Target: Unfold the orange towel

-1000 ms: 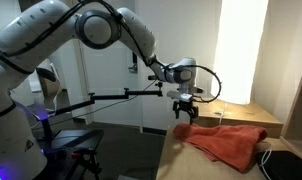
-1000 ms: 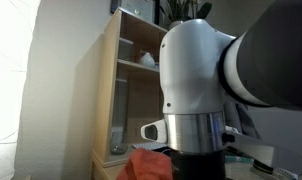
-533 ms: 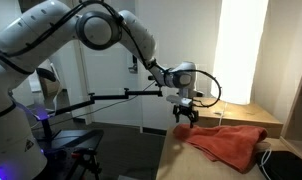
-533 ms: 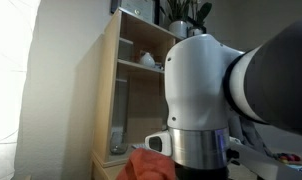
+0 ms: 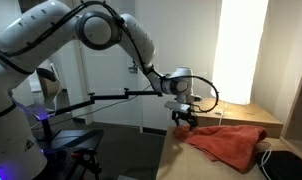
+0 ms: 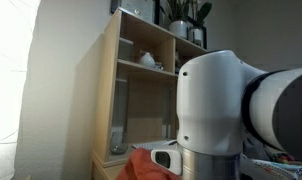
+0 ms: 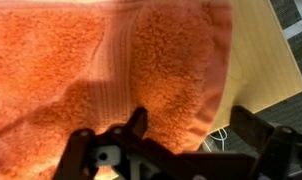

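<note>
Two fingers (image 7: 139, 120) of the gripper (image 7: 191, 116) stand wide apart, straddling the edge of the orange towel (image 7: 111, 70), clamping nothing; contact unclear. The towel lies rumpled on a light wooden top (image 7: 263, 60), with the gripper low over one end in an exterior view (image 5: 183, 121). A white arm joint (image 6: 226, 110) blocks most of the towel beside a wooden shelf (image 6: 136, 85)

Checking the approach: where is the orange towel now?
In an exterior view the orange towel lies on the wooden top, one end beneath the pincer.
</note>
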### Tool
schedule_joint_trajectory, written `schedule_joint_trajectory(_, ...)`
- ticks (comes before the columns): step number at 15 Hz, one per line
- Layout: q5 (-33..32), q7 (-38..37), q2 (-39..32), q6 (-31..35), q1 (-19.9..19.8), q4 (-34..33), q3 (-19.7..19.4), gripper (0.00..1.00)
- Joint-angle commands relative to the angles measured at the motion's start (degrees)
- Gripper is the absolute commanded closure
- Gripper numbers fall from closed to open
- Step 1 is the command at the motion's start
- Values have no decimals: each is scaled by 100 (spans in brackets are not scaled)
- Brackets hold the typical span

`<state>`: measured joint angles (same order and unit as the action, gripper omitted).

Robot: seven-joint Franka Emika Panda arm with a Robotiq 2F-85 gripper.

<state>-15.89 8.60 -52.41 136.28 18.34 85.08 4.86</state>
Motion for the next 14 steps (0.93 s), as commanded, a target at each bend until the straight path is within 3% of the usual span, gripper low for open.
schedule_joint_trajectory(1,-127,-122,-73,158,53,66,-82,42)
schedule_joint_trajectory(8,-80,-28,126,507,-78,381,-21,95)
schedule_joint_trajectory(10,-144,-54,334,1052,-129,826,-56,100)
schedule_joint_trajectory(14,-350,-132,843,2677,-192,2049,-240,100)
